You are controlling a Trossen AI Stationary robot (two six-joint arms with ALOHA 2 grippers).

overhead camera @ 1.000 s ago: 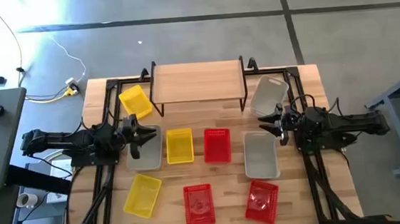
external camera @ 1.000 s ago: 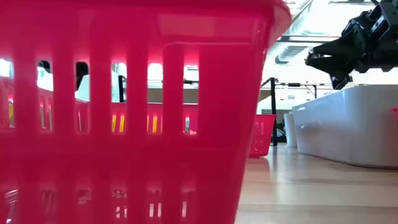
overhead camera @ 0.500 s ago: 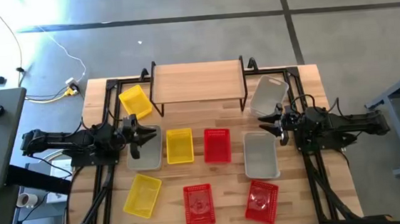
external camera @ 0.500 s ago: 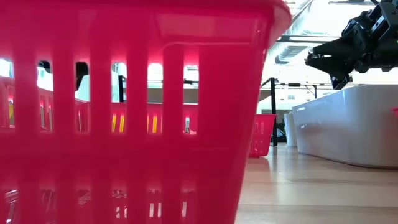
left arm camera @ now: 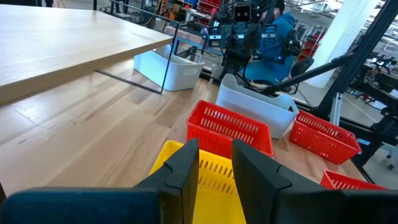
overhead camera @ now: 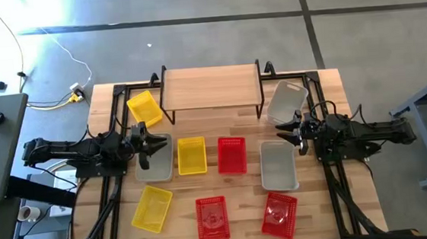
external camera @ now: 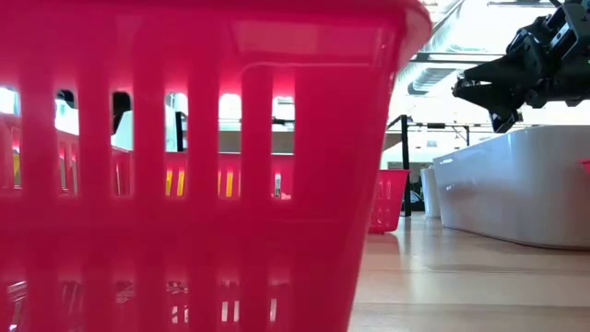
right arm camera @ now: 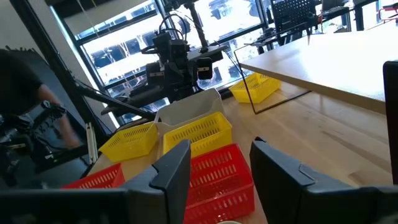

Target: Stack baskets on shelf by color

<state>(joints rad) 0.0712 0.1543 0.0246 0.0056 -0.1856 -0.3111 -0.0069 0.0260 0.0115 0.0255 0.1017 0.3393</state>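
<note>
The shelf (overhead camera: pixel 211 85), a light plank on thin black legs, stands at the table's far middle with nothing on it. All baskets rest on their bottoms on the table. Yellow baskets: (overhead camera: pixel 144 108), (overhead camera: pixel 192 155), (overhead camera: pixel 152 207). Red baskets: (overhead camera: pixel 231 155), (overhead camera: pixel 212 217), (overhead camera: pixel 279 212). Grey baskets: (overhead camera: pixel 286 101), (overhead camera: pixel 278 165), (overhead camera: pixel 156 164). My left gripper (overhead camera: pixel 153 143) hovers open over the left grey basket, pointing toward the table's middle. My right gripper (overhead camera: pixel 285 133) hovers open over the far end of the right grey basket, its fingers (right arm camera: pixel 177 165) apart and bare.
Black frame rails (overhead camera: pixel 113 196) run along both sides of the table. The near red basket (external camera: pixel 184 166) fills most of the low view. Bare wood lies between the shelf and the middle row of baskets. A person (right arm camera: pixel 15 87) shows beyond the table's right side.
</note>
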